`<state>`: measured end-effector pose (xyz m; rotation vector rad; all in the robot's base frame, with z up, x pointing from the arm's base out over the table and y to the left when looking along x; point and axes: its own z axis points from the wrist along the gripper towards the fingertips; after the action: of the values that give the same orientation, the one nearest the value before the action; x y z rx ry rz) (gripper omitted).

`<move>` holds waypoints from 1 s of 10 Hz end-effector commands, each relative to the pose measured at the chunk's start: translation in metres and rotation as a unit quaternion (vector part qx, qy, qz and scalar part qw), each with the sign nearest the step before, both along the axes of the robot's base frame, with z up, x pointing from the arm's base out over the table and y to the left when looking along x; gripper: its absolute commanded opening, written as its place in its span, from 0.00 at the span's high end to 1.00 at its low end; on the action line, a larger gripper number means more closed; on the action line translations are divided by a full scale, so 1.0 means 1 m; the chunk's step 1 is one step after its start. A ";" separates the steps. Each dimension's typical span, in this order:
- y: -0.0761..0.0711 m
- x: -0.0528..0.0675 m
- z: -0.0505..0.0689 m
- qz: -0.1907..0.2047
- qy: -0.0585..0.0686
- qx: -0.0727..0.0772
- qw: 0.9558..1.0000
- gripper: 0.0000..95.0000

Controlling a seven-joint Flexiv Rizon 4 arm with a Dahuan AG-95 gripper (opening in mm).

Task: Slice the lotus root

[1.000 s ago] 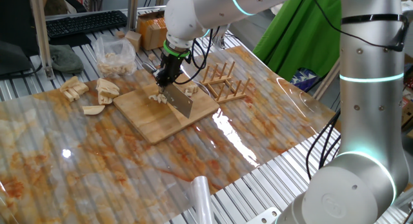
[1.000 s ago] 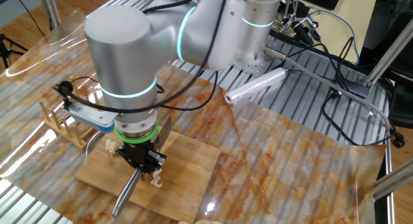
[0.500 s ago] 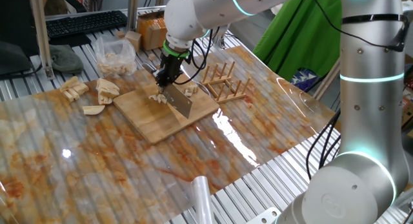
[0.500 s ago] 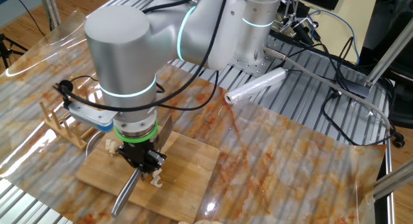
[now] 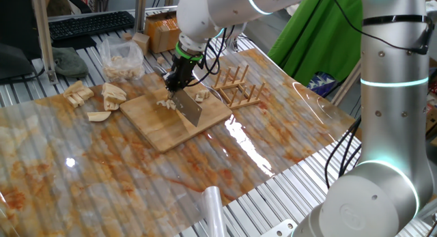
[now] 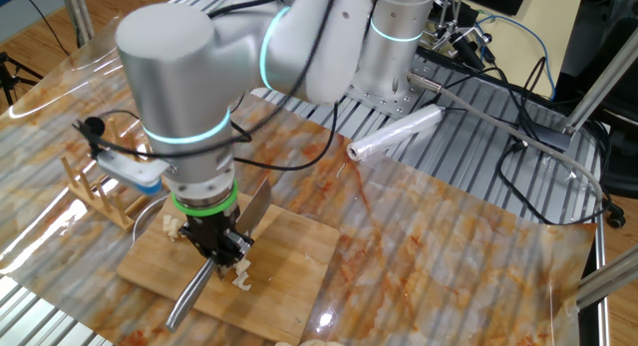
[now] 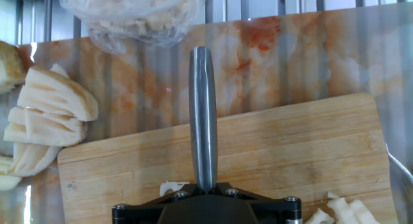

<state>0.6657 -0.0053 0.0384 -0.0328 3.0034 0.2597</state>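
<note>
- The silver robot arm's black two-finger gripper (image 5: 179,78) pointed steeply down over the rectangular bamboo cutting board (image 5: 179,114), its fingers pinching the handle of a steel cleaver (image 5: 189,107)
- In the hand view the grey metal cleaver handle (image 7: 202,114) ran straight away from the gripper across the board (image 7: 284,153)
- In one fixed view the flat blade hung below the gripper, its lower edge on or just above the board; which of the two could not be told
- Pale cut pieces of lotus root (image 5: 164,102) lay on the board just beside the blade, with more (image 5: 200,95) on the far side of it
- In the other fixed view a few pale slices (image 6: 237,279) lay at the gripper (image 6: 221,248), near the board's (image 6: 299,248) front edge
- Larger peeled lotus root chunks (image 5: 102,97) sat off the board on the marbled orange-and-white worktop (image 5: 136,169), well apart from the cleaver
- A clear plastic bag of pale pieces (image 5: 121,59) rested beyond those chunks
- A slatted wooden rack (image 5: 235,87) stood just beside the board
- A roll of clear film (image 6: 395,133) lay near the worktop's edge
</note>
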 end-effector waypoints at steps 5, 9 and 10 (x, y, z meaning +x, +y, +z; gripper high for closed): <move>0.003 -0.002 -0.002 0.011 -0.013 -0.032 0.999 1.00; 0.008 0.003 0.001 0.004 -0.004 -0.031 0.999 1.00; 0.008 0.003 0.002 0.000 -0.002 -0.027 1.000 1.00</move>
<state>0.6687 0.0025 0.0389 -0.0327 3.0026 0.1688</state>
